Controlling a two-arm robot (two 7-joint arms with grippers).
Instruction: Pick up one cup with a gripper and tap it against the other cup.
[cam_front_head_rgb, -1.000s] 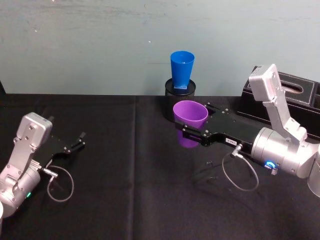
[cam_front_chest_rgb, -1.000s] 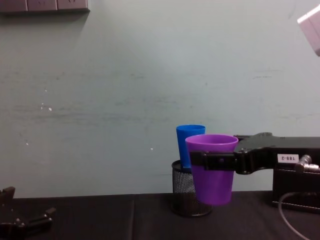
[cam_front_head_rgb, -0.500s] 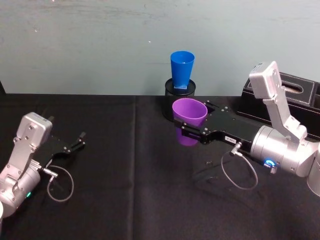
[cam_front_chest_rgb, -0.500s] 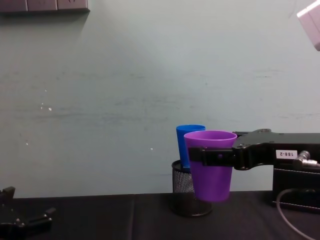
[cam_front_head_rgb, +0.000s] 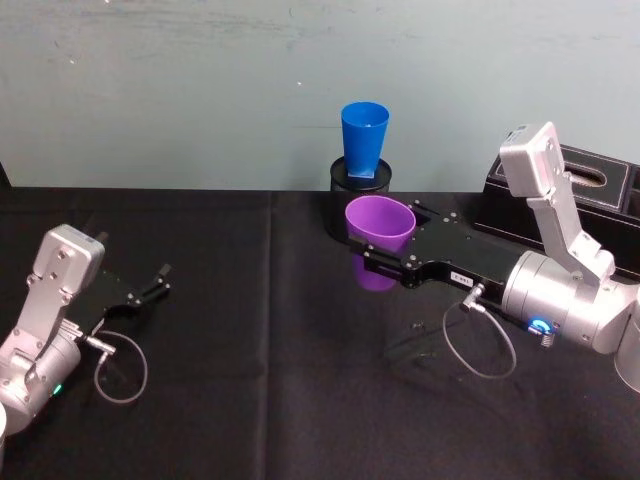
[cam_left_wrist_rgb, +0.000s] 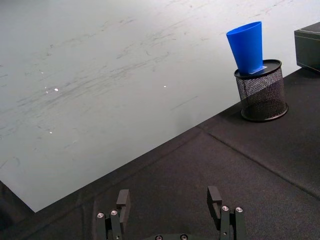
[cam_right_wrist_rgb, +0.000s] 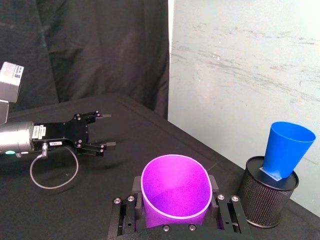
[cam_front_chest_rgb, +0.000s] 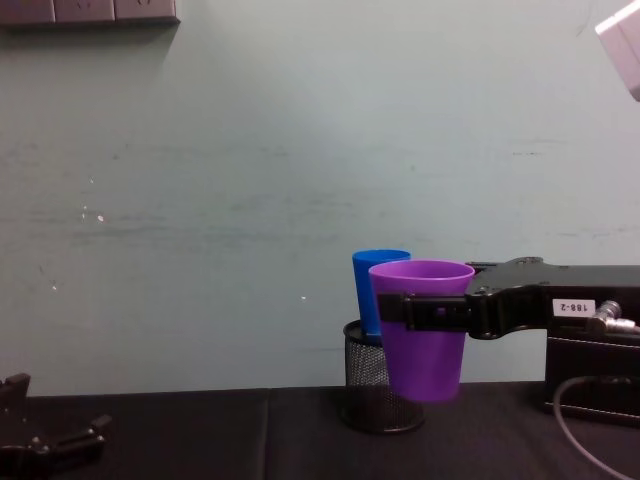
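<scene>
My right gripper (cam_front_head_rgb: 375, 257) (cam_front_chest_rgb: 422, 312) (cam_right_wrist_rgb: 175, 217) is shut on the purple cup (cam_front_head_rgb: 379, 243) (cam_front_chest_rgb: 423, 328) (cam_right_wrist_rgb: 175, 195), holding it upright above the black cloth. Behind it the blue cup (cam_front_head_rgb: 362, 139) (cam_front_chest_rgb: 374, 290) (cam_right_wrist_rgb: 285, 150) (cam_left_wrist_rgb: 246, 46) stands on an upturned black wire-mesh holder (cam_front_head_rgb: 362, 184) (cam_front_chest_rgb: 364, 388) (cam_right_wrist_rgb: 265, 198) (cam_left_wrist_rgb: 262, 90) by the wall. In the chest view the purple cup overlaps the blue one; whether they touch I cannot tell. My left gripper (cam_front_head_rgb: 158, 279) (cam_left_wrist_rgb: 170, 199) (cam_right_wrist_rgb: 102, 143) rests open at the left, low over the cloth.
A black box (cam_front_head_rgb: 590, 190) (cam_front_chest_rgb: 590, 375) sits at the back right, close behind my right arm. The pale wall runs right behind the holder. Black cloth (cam_front_head_rgb: 260, 340) covers the table between the two arms.
The right gripper lifted the purple cup slightly and carried it a little toward the holder, then held still over the last half second. The left arm has not moved.
</scene>
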